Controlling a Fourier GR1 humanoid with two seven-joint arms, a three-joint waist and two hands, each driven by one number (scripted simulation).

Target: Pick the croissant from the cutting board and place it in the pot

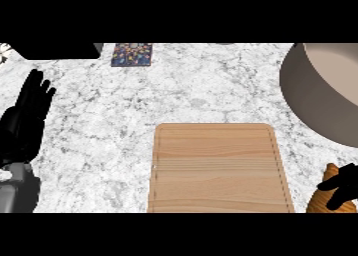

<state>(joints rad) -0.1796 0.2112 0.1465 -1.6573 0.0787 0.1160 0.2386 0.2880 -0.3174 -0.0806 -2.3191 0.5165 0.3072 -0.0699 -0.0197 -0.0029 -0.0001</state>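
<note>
With the cutting board (220, 167) bare, the right hand (348, 186) at the frame's lower right is curled around the orange-brown croissant (328, 192), so the carry is underway and next calls for lifting it toward the pot (326, 100) at upper right, while the left hand (25, 120) rests open at left.

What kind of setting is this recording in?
Most likely a kitchen counter: a marbled white countertop carries a wooden cutting board and a large grey pot, and the right hand is curled on a croissant.
</note>
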